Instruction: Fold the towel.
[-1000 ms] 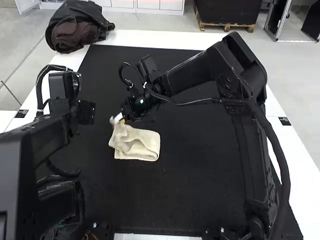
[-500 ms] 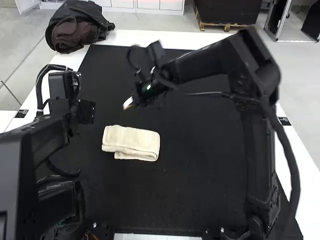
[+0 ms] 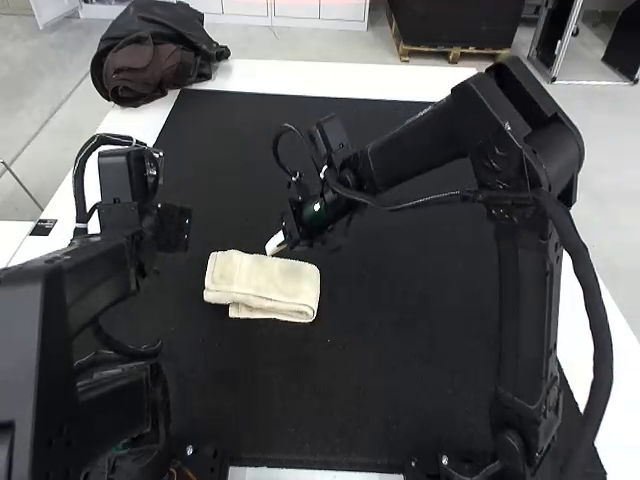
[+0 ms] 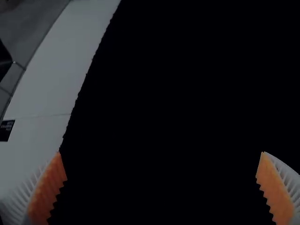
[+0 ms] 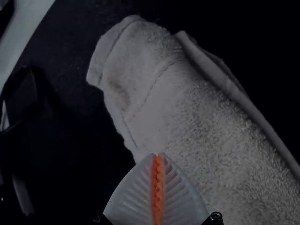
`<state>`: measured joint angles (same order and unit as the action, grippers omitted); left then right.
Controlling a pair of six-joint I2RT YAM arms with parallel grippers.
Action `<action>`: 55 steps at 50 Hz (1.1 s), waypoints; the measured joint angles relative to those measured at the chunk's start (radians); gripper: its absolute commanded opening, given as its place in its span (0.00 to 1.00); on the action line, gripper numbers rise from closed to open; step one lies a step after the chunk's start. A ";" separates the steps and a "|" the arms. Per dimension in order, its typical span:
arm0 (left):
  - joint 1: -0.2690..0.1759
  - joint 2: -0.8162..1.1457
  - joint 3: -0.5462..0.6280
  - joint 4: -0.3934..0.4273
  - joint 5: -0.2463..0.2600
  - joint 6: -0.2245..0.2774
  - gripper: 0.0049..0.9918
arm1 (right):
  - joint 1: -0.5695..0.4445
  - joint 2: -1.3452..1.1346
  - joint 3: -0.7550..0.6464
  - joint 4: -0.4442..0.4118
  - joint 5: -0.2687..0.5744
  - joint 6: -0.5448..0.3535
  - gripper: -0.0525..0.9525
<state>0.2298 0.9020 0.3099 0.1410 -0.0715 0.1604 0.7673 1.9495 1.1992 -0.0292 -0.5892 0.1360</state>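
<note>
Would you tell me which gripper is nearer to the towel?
Right. The right gripper is close by the far edge of the towel in the high view; the left gripper is farther off, to the towel's left.

And here we are in what looks like a robotics lab, or a test workshop; which of the two, I can't tell! Look at the setup: a left arm (image 3: 75, 290) and a right arm (image 3: 525, 320), both black, jointed machines, standing at the near side of a white counter (image 3: 320, 78). Thick black cable (image 3: 600, 335) bows out along the right one, and more loops over the other's upper part. Between them, a broad black mat (image 3: 380, 400) makes a plain work area, and there's a small black label (image 3: 43, 227) stuck on the white border. Pure test-rig stuff!
</note>
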 measured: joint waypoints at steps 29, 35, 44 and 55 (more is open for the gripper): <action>0.000 0.000 0.000 0.017 0.000 0.000 0.96 | 0.026 0.102 -0.063 0.200 -0.057 0.035 0.03; 0.000 0.000 0.000 0.018 0.000 0.000 0.96 | 0.025 0.132 -0.067 0.245 -0.066 0.037 0.03; 0.000 0.000 0.000 0.021 0.000 0.000 0.96 | 0.025 0.183 -0.083 0.311 -0.077 0.037 0.03; 0.000 0.000 0.000 0.022 0.001 0.000 0.96 | 0.023 0.232 -0.113 0.395 -0.098 0.037 0.03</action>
<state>0.2298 0.9020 0.3099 0.1627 -0.0708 0.1604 0.7898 2.1815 1.0863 0.3656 -0.6868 0.1730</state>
